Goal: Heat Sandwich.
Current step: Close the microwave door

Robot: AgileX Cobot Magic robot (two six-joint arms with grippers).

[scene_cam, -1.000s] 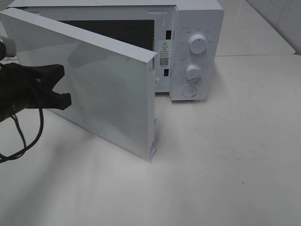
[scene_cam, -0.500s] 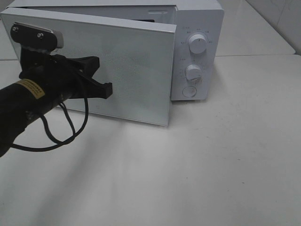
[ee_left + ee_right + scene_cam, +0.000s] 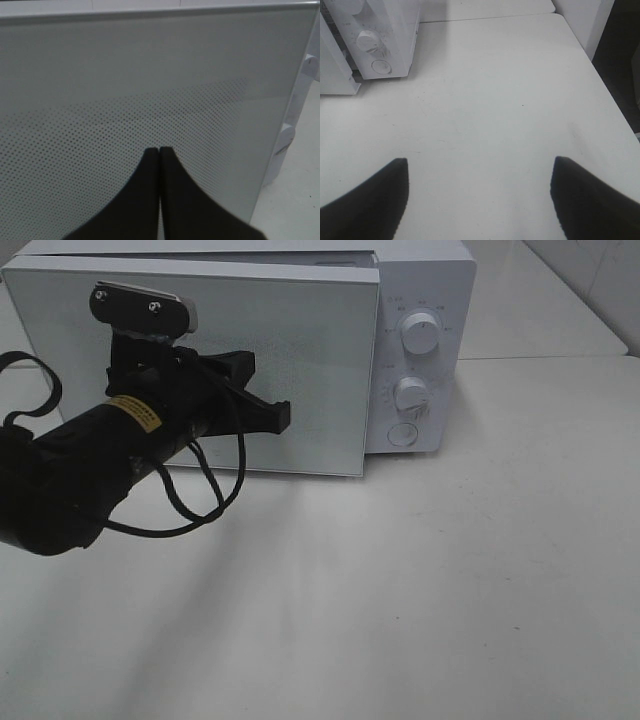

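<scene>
The sandwich is out of view. The white microwave (image 3: pixel 425 350) stands at the back of the table, its door (image 3: pixel 310 350) swung almost flat against the front with a thin dark gap along the top. My left gripper (image 3: pixel 286 416) is shut, its black tips pressed against the door's dotted window. In the left wrist view the left gripper (image 3: pixel 159 150) shows its two fingers tight together on the door (image 3: pixel 150 75). My right gripper (image 3: pixel 479 167) is open over bare table with nothing between its fingers (image 3: pixel 375 200); it does not show in the exterior view.
The microwave's panel has two knobs (image 3: pixel 421 333) and a round button (image 3: pixel 402 434). In the right wrist view the microwave (image 3: pixel 380 35) sits far off, and the table's edge (image 3: pixel 612 95) drops away at one side. A black cable (image 3: pixel 200 510) loops under the left arm.
The door has swung from wide open to nearly closed. My left gripper moved right and toward the microwave, staying shut against the door.
</scene>
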